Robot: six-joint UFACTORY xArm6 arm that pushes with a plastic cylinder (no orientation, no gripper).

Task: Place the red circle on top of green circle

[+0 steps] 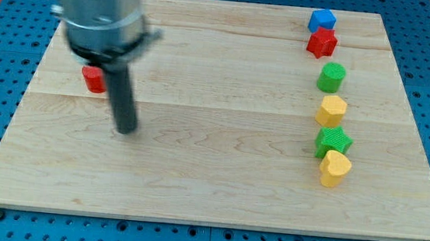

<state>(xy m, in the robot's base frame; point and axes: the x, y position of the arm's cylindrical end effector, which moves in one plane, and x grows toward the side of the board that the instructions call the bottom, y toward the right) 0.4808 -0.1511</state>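
The red circle (93, 79) lies on the wooden board at the view's left, partly hidden behind the arm's body. The green circle (331, 77) stands at the view's right, in a column of blocks. My tip (125, 130) moves just above the board just right of and below the red circle, a short gap from it. The green circle is far to the tip's right.
The column at the view's right holds, top to bottom, a blue block (322, 20), a red star (322, 43), the green circle, a yellow hexagon (330, 111), a green star (333, 140) and a yellow heart (335, 168). The board (209, 190) lies on a blue pegboard.
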